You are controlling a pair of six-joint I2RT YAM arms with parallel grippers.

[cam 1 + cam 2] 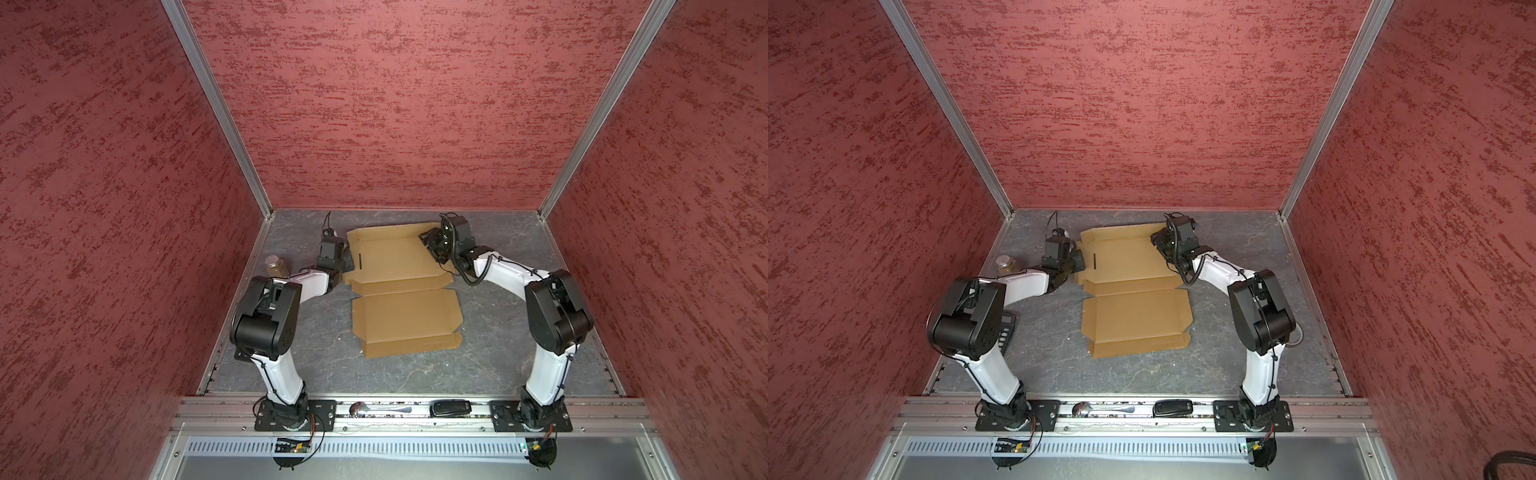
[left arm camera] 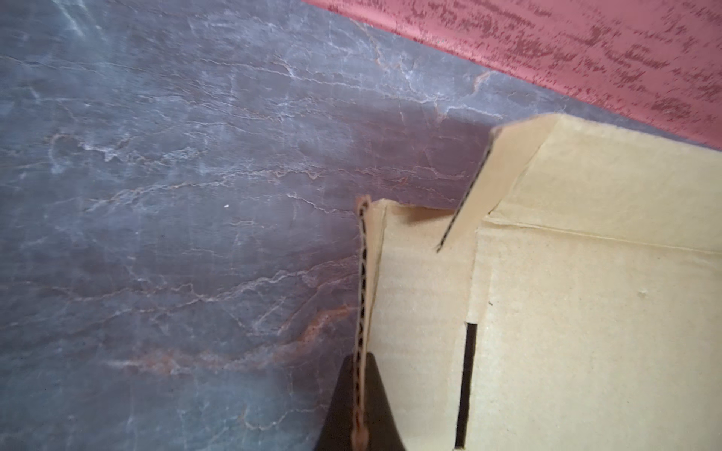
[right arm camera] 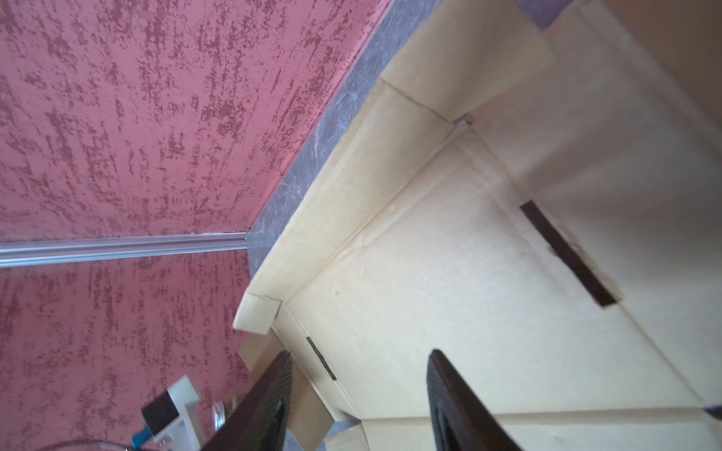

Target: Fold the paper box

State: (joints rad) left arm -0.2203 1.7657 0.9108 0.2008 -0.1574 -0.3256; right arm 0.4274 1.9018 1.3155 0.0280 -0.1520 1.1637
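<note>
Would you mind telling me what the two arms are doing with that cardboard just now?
The two arms are folding the paper box, which lies mostly flat on the table. The left gripper is shut on the raised edge of a side flap at the box's far left. The right gripper is open above the far right corner, holding nothing.

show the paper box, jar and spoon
paper box (image 1: 405, 318), in a top view, on its near flat panel
jar (image 1: 277, 268), in a top view, on its glass body
spoon (image 1: 360, 409), in a top view, on its bowl
</note>
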